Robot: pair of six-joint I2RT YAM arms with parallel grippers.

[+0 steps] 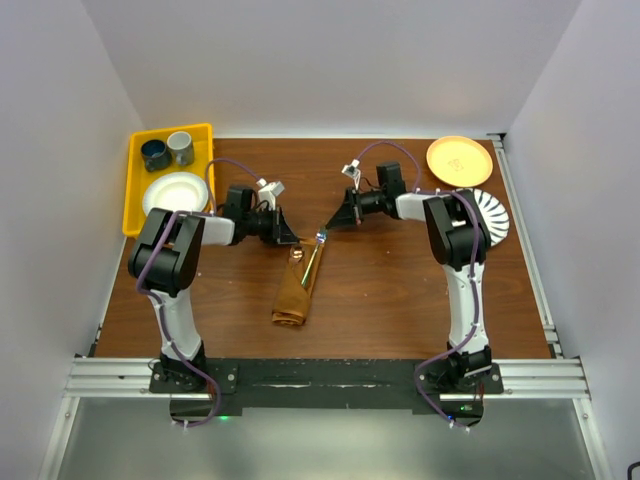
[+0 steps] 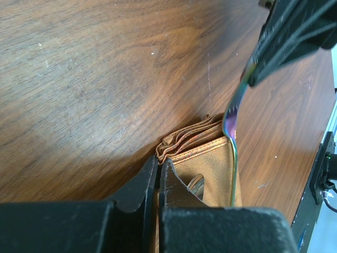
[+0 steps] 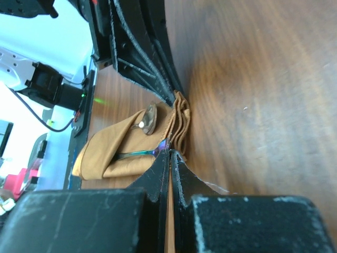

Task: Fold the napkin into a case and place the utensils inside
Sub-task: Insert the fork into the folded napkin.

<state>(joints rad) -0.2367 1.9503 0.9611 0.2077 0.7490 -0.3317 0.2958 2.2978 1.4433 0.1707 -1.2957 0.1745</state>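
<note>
A robotics lab booth: white walls (image 1: pixel 330 60), aluminium rail (image 1: pixel 540 375), wooden table (image 1: pixel 400 290).

light: bright, even | glare: sheen on table (image 2: pixel 105 79) | focus: near jaws blurred

near worktop (image 1: pixel 400 310): open, you pass freely beside case (image 1: pixel 296 295)
case far end: crowded by left claw (image 1: pixel 292 239), right claw (image 1: pixel 326 231), utensil (image 1: pixel 313 258)
rear corners: yellow tray (image 1: pixel 136 190), orange plate (image 1: pixel 459 160)

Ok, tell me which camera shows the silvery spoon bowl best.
The right wrist view: the spoon bowl lies in plain sight on the case. In the left wrist view only a sliver shows behind a finger of the left gripper. In the top view it is small but visible.
</note>
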